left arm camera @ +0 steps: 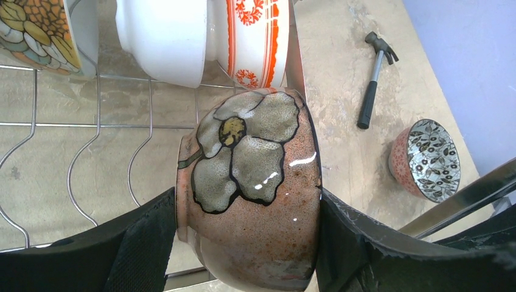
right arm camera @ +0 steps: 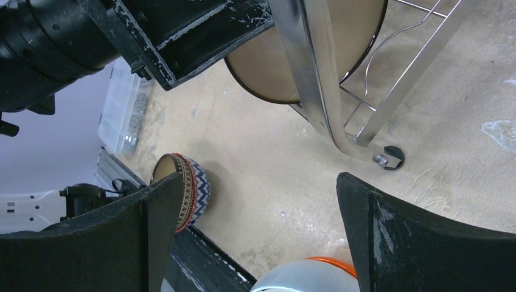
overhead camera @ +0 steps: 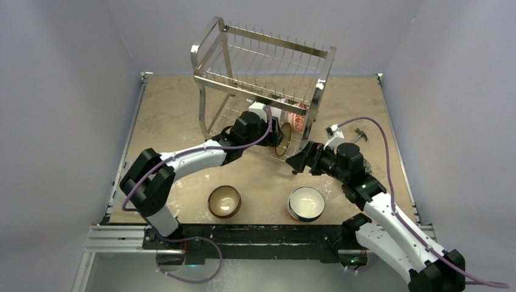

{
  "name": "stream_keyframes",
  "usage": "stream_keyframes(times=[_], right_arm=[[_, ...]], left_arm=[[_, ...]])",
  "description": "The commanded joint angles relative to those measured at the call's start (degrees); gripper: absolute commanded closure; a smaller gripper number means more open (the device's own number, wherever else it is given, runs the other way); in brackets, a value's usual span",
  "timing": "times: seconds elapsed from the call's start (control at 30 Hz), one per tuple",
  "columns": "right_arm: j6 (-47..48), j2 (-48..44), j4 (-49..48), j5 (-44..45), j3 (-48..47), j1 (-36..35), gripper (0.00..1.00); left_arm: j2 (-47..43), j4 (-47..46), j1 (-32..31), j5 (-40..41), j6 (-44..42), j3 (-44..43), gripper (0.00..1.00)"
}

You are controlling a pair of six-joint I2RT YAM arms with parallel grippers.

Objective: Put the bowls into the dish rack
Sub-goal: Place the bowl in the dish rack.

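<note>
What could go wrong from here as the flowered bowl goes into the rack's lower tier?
The flowered bowl, pinched on its side by the left tool, could slip on its glossy glaze.
It sits right by the orange-patterned bowl already racked; pushing in may knock them.
The open right tool hangs beside the dish rack's leg and could nudge it.

The left arm [overhead camera: 188, 159] reaches from its base forward and to the right. Its hand [left arm camera: 246, 243] is clamped on a brown flowered bowl [left arm camera: 249, 176], with one black finger [left arm camera: 146, 243] pressed against either side. The right arm [overhead camera: 389, 219] rises from its base and angles inward. Its hand [right arm camera: 261, 237] points left with the fingers spread wide and nothing between them.
</note>
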State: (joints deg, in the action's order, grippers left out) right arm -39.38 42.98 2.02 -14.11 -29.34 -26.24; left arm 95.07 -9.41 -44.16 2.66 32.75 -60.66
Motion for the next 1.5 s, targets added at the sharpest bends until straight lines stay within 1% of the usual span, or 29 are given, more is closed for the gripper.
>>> stream_keyframes(times=[0.0, 0.2, 0.47, 0.73, 0.77, 0.83, 0.87, 0.93, 1.03, 1.17, 1.33, 1.47], right_arm=[[0.8, -0.7, 0.2, 1.1, -2.5, -0.1, 0.03], [0.9, -0.7, 0.2, 1.2, -2.4, -0.1, 0.03], [1.0, -2.2, 2.2, 3.1, -2.9, -0.1, 0.03], [0.6, -4.9, 5.8, 6.6, -3.8, -0.1, 0.04], [0.5, -5.3, 6.3, 7.0, -3.9, -0.1, 0.04], [0.3, -6.2, 6.9, 7.9, -4.0, -0.2, 0.04], [0.1, -6.6, 7.3, 8.3, -4.1, -0.1, 0.04], [-0.1, -7.3, 7.9, 9.1, -4.1, -0.2, 0.04], [-0.3, -7.9, 8.5, 9.7, -4.2, -0.1, 0.04], [-0.3, -8.0, 8.9, 10.0, -4.3, -0.1, 0.04], [-0.4, -7.7, 8.6, 9.9, -4.1, -0.1, 0.04], [-0.4, -7.2, 8.0, 9.6, -4.0, -0.1, 0.04]], left_arm=[[-2.2, -0.5, -1.7, 3.5, -4.8, -2.1, 1.0], [-1.2, 0.4, -4.1, 6.1, -6.8, -3.0, 1.0], [1.0, 4.3, -8.2, 10.2, -10.6, -6.9, 1.0], [1.0, 3.5, -8.9, 6.6, -8.7, -7.4, 1.0], [0.9, 3.2, -9.0, 6.3, -8.5, -7.4, 0.99], [0.9, 2.9, -9.0, 5.6, -8.0, -7.4, 0.94], [0.9, 2.6, -9.0, 5.3, -7.8, -7.4, 0.93], [1.4, 2.3, -9.0, 5.0, -7.3, -7.4, 0.95], [2.0, 2.2, -9.3, 5.5, -7.3, -7.4, 1.0], [1.9, 4.5, -9.8, 9.9, -7.9, -8.3, 1.0], [0.2, 7.5, -11.2, 19.9, -9.0, -8.7, 1.0], [0.0, 8.6, -11.7, 22.8, -9.6, -9.0, 1.0]])
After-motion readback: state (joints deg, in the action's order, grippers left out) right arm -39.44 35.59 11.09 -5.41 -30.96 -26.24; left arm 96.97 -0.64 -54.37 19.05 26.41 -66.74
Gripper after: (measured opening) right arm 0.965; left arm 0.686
